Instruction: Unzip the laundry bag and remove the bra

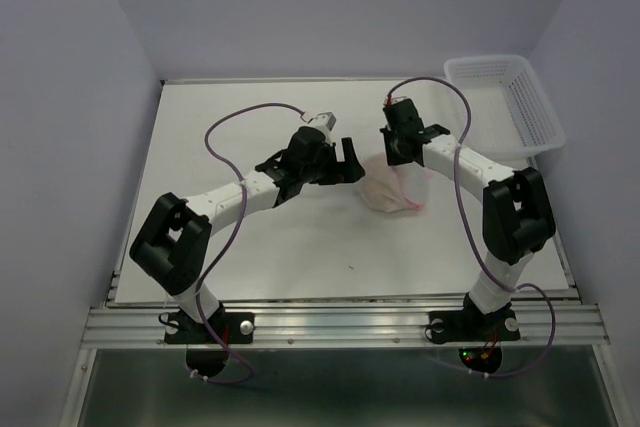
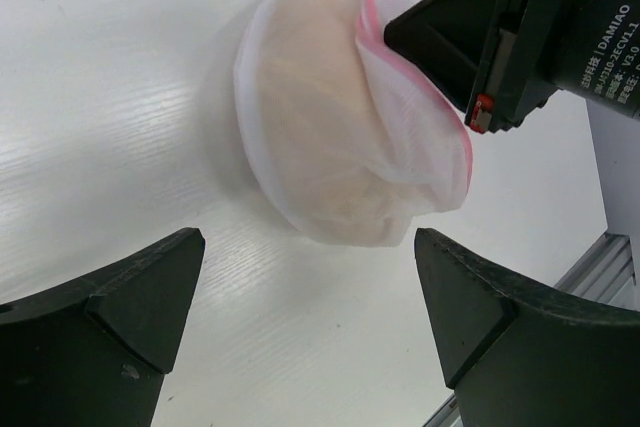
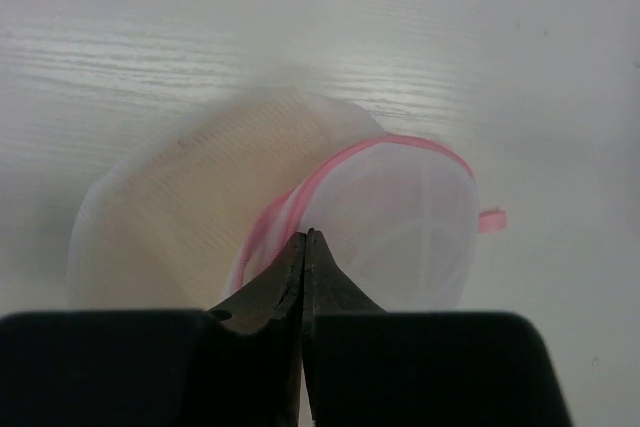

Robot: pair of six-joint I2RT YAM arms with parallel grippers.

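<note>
My right pincer (image 3: 305, 239) pinches the pink rim of the laundry bag (image 3: 400, 212), right of the table (image 1: 280, 257) middle, beige bra (image 2: 300, 117) inside. My left pincer (image 2: 308, 252) is spread just beside it.

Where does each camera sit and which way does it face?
Top external: above, behind the bases, looking down on the table; both arms show.
Left wrist: on left arm, faces the laundry bag; open left gripper below.
Right wrist: on right arm, looks down at the bag's rim; shut right gripper.
Both wrists see the bag.
</note>
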